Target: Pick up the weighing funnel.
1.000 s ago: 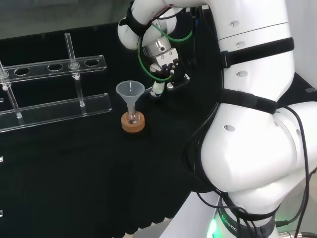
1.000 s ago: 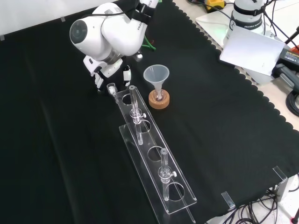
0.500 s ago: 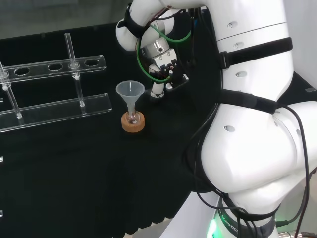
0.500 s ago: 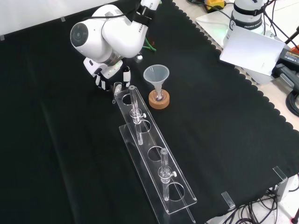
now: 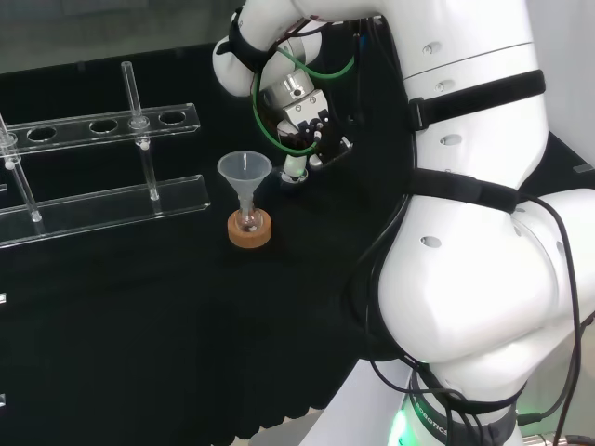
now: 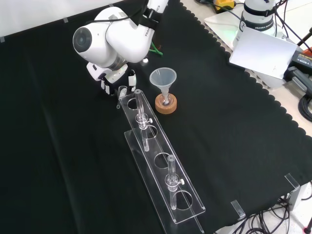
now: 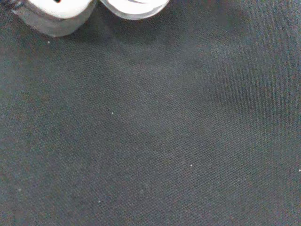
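— What was the biggest thing on the black cloth (image 6: 234, 146)?
— The white arm link (image 6: 114, 36). In the front view the black and white hand (image 6: 111, 78) sat tucked beneath it. I could not tell whether it was open or closed.
— And the ware?
— A long clear plastic rack with round holes (image 6: 161, 161) held two upright clear tubes (image 6: 140, 109). Right of its far end, a clear cone-shaped funnel (image 6: 163, 79) stood stem down in a small flask (image 6: 166, 101) on a cork ring (image 6: 160, 108).
— The weighing funnel?
— A small, clear, scoop-like weighing funnel (image 6: 122, 91) was just below the hand, beside the rack's far end. Held or lying, I could not tell.
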